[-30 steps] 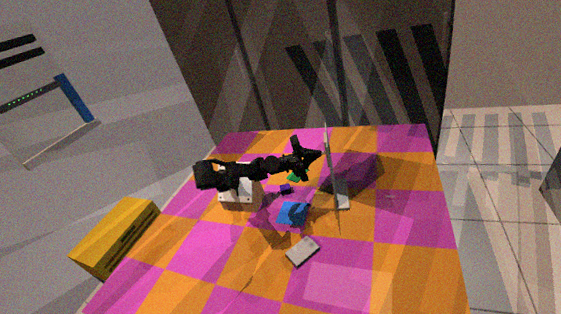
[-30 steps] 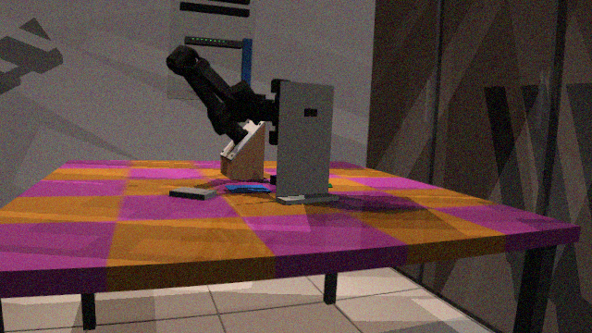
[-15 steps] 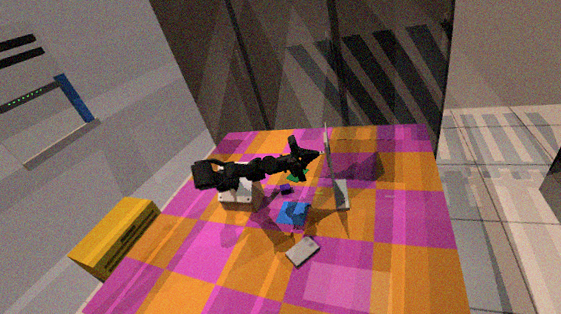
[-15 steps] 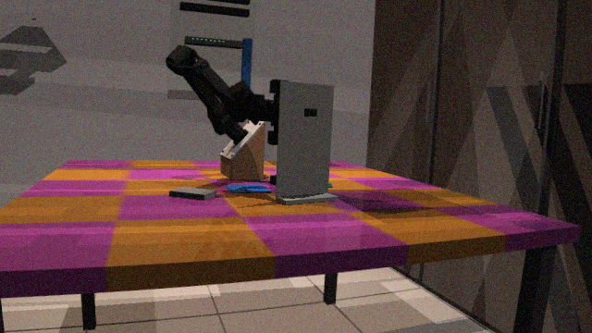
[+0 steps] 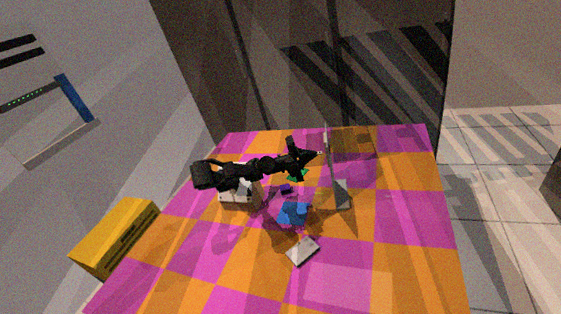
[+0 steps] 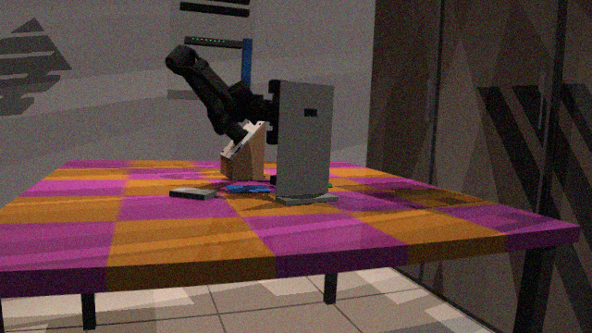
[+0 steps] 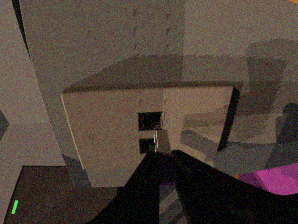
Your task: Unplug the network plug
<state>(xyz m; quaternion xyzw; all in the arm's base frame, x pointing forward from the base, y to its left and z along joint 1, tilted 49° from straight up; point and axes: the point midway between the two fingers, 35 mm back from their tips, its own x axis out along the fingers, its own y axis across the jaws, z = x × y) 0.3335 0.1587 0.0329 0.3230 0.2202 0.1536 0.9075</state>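
The upright grey panel [image 5: 331,173] [image 6: 302,153] [image 7: 107,130] stands on the table. Its front shows a dark square socket opening [image 7: 150,121] in the wrist view. My gripper [image 5: 316,153] [image 7: 162,159] is shut on the small pale plug [image 5: 319,152] [image 7: 159,142]. The plug is out of the socket, held level a short gap in front of the panel and slightly below the opening in the wrist view. A second dark patch beside the plug may be its shadow. The fingertips are hidden behind the panel in the exterior view. A pale four-sided patch [image 5: 348,287] lies on the table; whether it is the marked square is unclear.
A blue object [image 5: 292,213] [image 6: 247,189], a small purple block [image 5: 285,189] and a green object [image 5: 294,178] lie below the arm. A flat white box [image 5: 303,251] [image 6: 191,193] lies nearer the top camera. A yellow case [image 5: 111,235] stands beyond the table's edge.
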